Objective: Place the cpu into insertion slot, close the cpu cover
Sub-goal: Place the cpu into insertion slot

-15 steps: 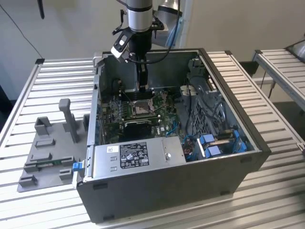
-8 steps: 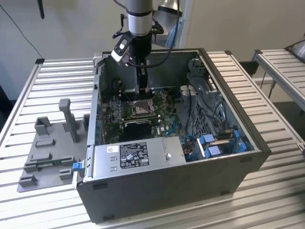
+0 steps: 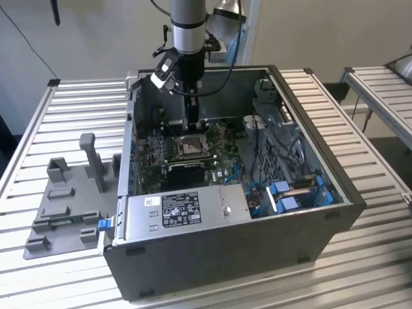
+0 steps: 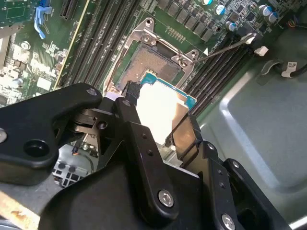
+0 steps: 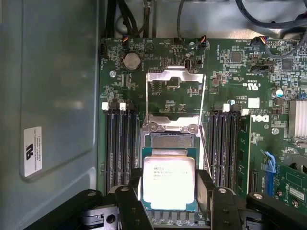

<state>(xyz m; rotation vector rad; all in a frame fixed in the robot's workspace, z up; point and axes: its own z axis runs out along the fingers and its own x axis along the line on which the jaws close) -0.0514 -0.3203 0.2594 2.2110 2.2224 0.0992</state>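
Observation:
My gripper [image 3: 192,125] reaches down into the open computer case and is shut on the cpu [image 5: 169,181], a square chip with a pale metallic face. Its black fingers [image 5: 128,203] press on two opposite edges. The cpu [image 4: 160,106] hangs just over the insertion slot [image 4: 149,62], covering the slot's near half. I cannot tell whether it touches the slot. In the first wrist view the slot's far part [image 5: 168,141] shows beyond the chip. The cpu cover [image 5: 175,73], a silver frame, is swung open and lies back on the green board. Its wire lever [image 4: 225,48] sticks out sideways.
Long black memory slots [image 5: 120,143] flank the socket on both sides. A grey labelled metal box [image 3: 187,209] sits at the case's front, with blue-tabbed drive bays to the exterior view's right. A grey fixture plate [image 3: 67,209] lies on the slatted table outside the case.

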